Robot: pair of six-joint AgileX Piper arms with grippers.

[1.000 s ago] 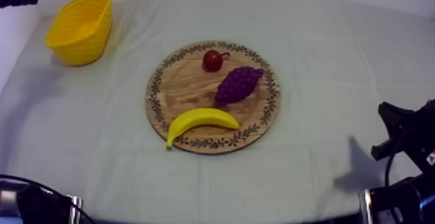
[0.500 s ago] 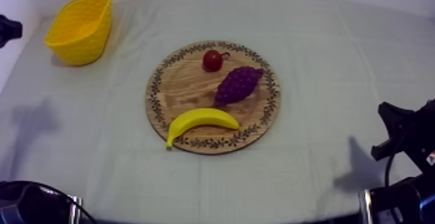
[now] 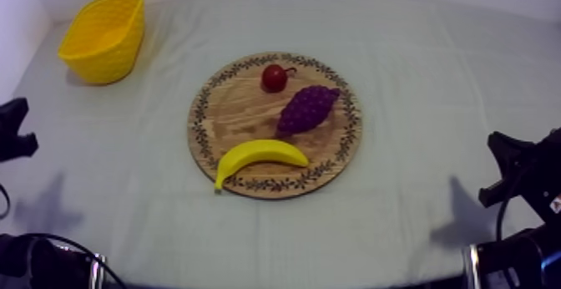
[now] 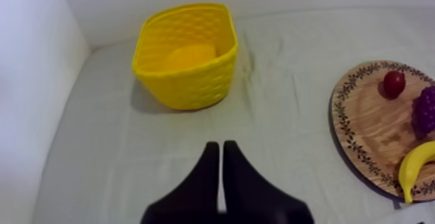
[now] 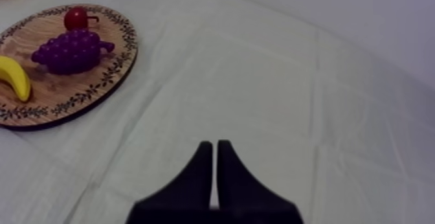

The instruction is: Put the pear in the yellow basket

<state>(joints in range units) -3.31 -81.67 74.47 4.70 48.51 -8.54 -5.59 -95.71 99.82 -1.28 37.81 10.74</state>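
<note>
left gripper (image 4: 217, 146) sits out at the 9 o'clock edge of the table (image 3: 417, 67), fingers pressed together into a narrow wedge, nothing in them, pointing over bare cloth toward the basket.

the yellow basket (image 4: 194, 84) stands upright at roughly 10 o'clock from the board, well apart from it, woven-look walls, oval rim. the pear (image 4: 188, 57) lies inside it on the bottom: a smooth rounded lump, a warmer orange-yellow than the basket walls. can't make out its stem or which way it points.

the round wooden board (image 3: 238, 113) is mid-table with a dark leafy pattern round its rim. on it: small red fruit (image 3: 273, 77) at 12 o'clock with its thin stem toward 3, the purple bunch of grapes (image 3: 307, 109) just right of centre, near the red fruit but apart from it, and the banana (image 3: 260, 154) along 6 o'clock, curved ends down.

right gripper (image 5: 213, 144) is at about 4 o'clock from the board, well clear of it, also closed to a narrow wedge and holding nothing.
</note>
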